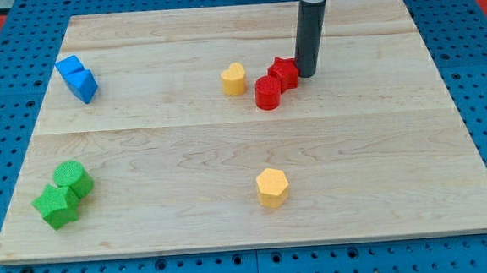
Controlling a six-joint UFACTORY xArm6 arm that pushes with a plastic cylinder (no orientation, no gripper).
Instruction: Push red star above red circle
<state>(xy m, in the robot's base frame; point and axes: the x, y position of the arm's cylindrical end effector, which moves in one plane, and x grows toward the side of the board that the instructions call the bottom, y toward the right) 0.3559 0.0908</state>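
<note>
my tip (307, 72) upright, touching red star (284, 70) rt side

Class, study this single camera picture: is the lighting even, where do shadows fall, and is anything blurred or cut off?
Camera view: soft, even light on the wooden board, no harsh glare; faint short shadows beneath the blocks, as under the yellow hexagon; blocks sharp; the rod is cropped at the view's top, my tip beside the red star, which touches the red circle.

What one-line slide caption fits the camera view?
My tip presses the red star's right side, the red circle touching below-left.
</note>
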